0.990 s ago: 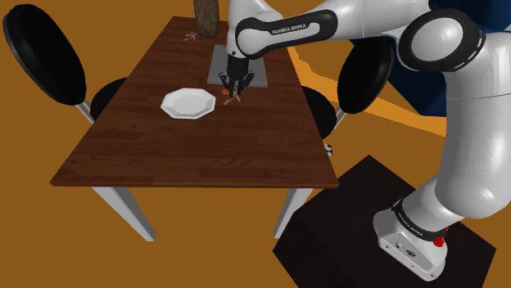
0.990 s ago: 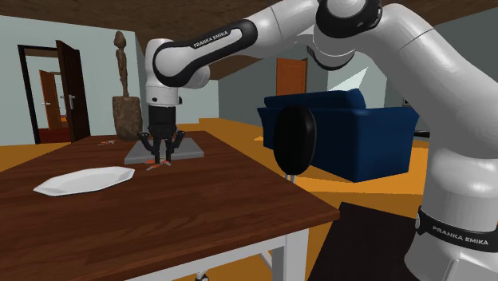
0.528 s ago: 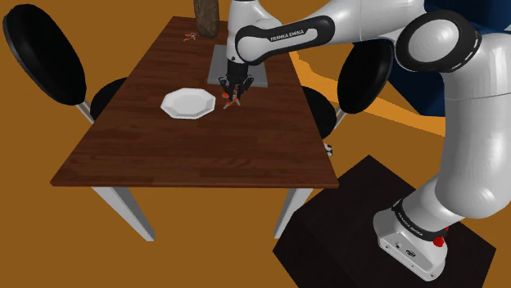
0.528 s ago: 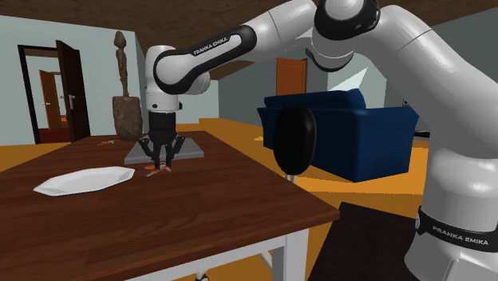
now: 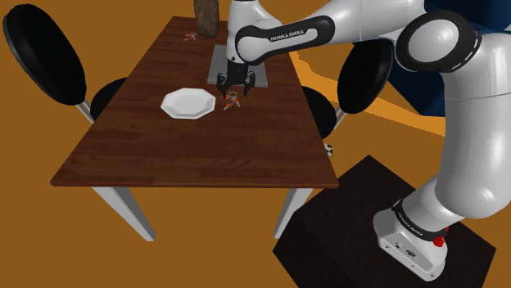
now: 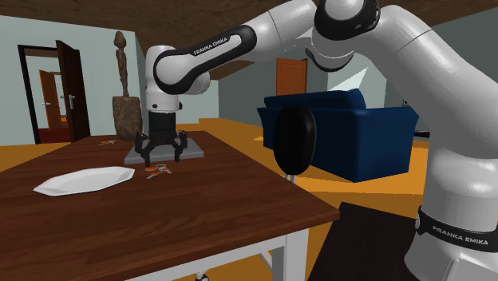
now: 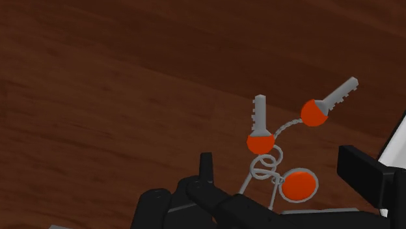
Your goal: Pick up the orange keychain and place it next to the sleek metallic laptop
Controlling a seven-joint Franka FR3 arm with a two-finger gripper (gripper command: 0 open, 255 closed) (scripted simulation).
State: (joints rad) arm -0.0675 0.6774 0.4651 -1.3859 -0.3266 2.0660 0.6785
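Raised off the worktop (image 6: 199, 199) and spread wide since half a second ago: gripper (image 6: 162, 157), now open, clasping nothing. From the second exterior view's left to right: white plate (image 6: 84, 180) flat on the dark wood; orange keychain (image 6: 157, 170) lying on the wood just below the gripper, near the plate's rim; grey laptop (image 6: 195, 146) closed flat, just beyond the keychain. In the wrist view, keychain between the parted fingers (image 7: 207, 172), untouched by either.

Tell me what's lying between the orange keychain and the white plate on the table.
Nothing lies there. Bare brown tabletop separates the keychain from the plate. The gap shows in both the shoulder view and the second exterior view.
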